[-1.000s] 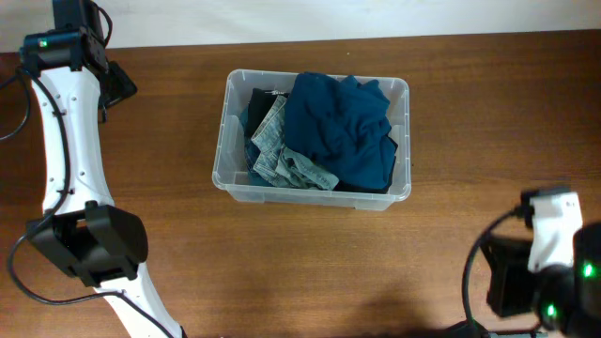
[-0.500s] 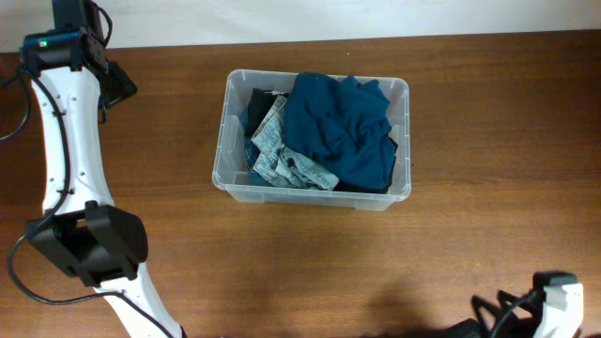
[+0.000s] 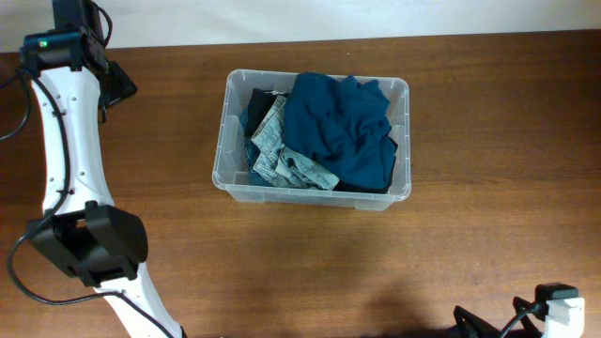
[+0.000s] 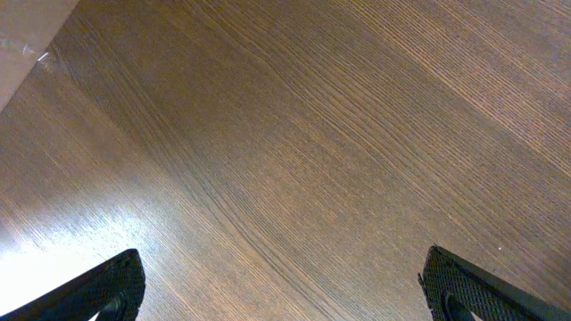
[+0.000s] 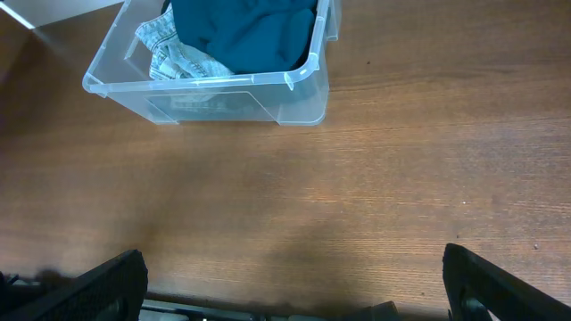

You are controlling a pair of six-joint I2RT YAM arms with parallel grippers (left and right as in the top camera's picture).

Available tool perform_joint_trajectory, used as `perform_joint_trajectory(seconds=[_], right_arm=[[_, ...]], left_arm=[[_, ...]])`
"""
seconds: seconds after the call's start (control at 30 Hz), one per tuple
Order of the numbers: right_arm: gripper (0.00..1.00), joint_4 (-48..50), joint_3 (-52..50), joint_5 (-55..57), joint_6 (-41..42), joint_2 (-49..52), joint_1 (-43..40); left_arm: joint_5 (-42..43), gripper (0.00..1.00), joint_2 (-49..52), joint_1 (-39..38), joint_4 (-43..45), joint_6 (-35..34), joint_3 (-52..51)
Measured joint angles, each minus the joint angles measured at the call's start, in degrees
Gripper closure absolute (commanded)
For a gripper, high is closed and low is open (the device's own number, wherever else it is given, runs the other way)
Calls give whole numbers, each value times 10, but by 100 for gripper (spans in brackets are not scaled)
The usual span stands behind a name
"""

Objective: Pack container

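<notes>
The container (image 3: 310, 197) sits on the counter (image 3: 488, 141), well ahead of the right end effector (image 5: 294, 290), which gapes empty. The left end effector (image 4: 281, 285), equally wide and empty, faces bare wood. The teal garment (image 3: 338, 131) mounds above the rim, so a careless nudge could spill it.
</notes>
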Motion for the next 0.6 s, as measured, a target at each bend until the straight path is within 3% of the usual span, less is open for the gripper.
perform_joint_trajectory(seconds=[0.4,0.6], right_arm=[[1,2,-1,0,-2,0,0],[1,87,-23,4,-2,-14,-13]], left_arm=[[0,1,0,0,0,0,0],[0,1,0,0,0,0,0]])
